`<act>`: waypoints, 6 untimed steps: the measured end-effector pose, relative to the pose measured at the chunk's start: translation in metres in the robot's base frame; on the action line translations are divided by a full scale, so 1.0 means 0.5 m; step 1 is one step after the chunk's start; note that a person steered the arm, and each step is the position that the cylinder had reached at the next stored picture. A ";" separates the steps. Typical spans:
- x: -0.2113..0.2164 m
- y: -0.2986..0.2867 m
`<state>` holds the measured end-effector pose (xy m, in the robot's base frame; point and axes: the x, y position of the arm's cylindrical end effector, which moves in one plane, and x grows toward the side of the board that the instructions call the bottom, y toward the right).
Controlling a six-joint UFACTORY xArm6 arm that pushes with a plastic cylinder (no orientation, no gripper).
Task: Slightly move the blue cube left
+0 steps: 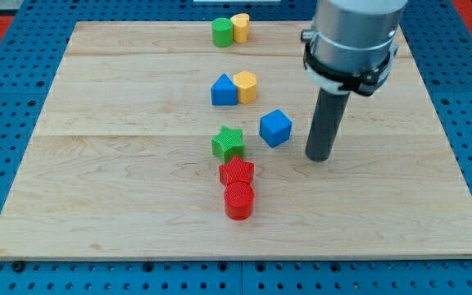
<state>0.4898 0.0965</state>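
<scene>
A: Blue cube (275,128) sits near the middle of the wooden board (121,188), and my tip (319,156) stands just to the view's right of it, apart, not touching. It is a plain rod, so there is nothing on it to spread or pinch.

B: What can go wrong?

A: The green star (228,143) lies close on the cube's left, slightly lower. Too long a push probably drives the cube into it.

B: And beyond that?

A: The red star (237,172) and red cylinder (238,200) sit below the green star, so they might get shoved too. Also, my tip looks a little lower than the cube's centre; an off-centre push may spin the cube rather than slide it.
</scene>
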 end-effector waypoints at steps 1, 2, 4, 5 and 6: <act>0.000 -0.104; -0.080 -0.149; -0.162 -0.143; -0.108 -0.128; -0.054 -0.128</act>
<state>0.4628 0.0323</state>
